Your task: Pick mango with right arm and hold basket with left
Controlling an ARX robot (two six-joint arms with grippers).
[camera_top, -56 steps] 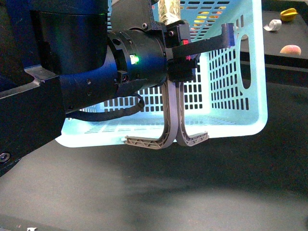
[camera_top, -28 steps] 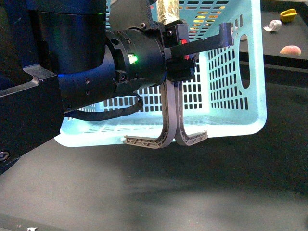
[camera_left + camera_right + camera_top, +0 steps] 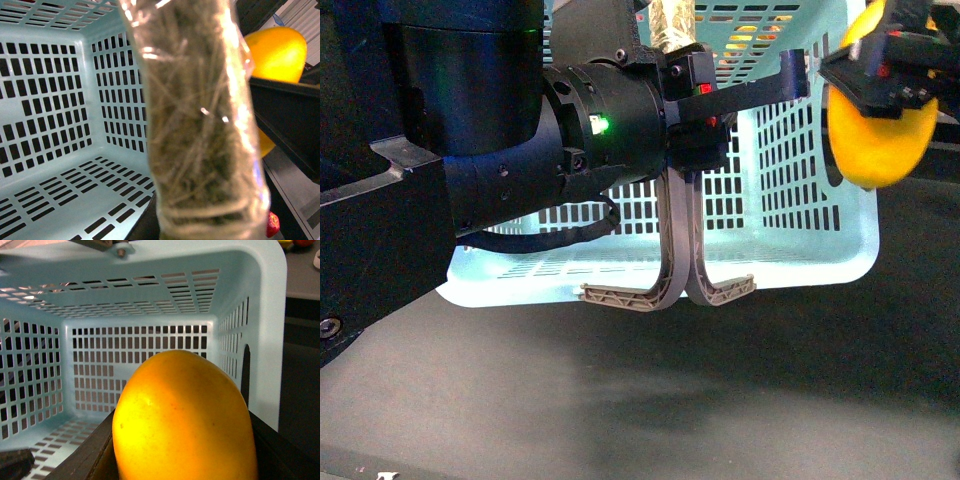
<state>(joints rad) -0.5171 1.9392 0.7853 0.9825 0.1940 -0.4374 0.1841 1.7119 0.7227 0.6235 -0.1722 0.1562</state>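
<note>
The turquoise basket (image 3: 800, 200) is tipped with its opening toward the front camera. My left gripper (image 3: 705, 100) is shut on the basket's tape-wrapped handle (image 3: 672, 25), which fills the middle of the left wrist view as a blurred column (image 3: 200, 125). Grey ribbed curved pieces (image 3: 680, 250) hang below the gripper. My right gripper (image 3: 885, 70) is shut on the yellow mango (image 3: 885, 140), held just outside the basket's right wall. The mango (image 3: 182, 420) fills the right wrist view between dark fingers (image 3: 85, 455), facing the basket's open inside (image 3: 140, 355). It also shows in the left wrist view (image 3: 277, 47).
The bulky left arm (image 3: 470, 150) blocks the left half of the front view. Dark tabletop (image 3: 670, 400) lies below the basket. Small fruits show through the basket's slots (image 3: 745, 35). More small items sit on a grey ledge (image 3: 300, 270) beyond the basket.
My right gripper has come into the front view at the upper right, carrying the mango, and now covers the far ledge. The basket and left arm have barely moved.
</note>
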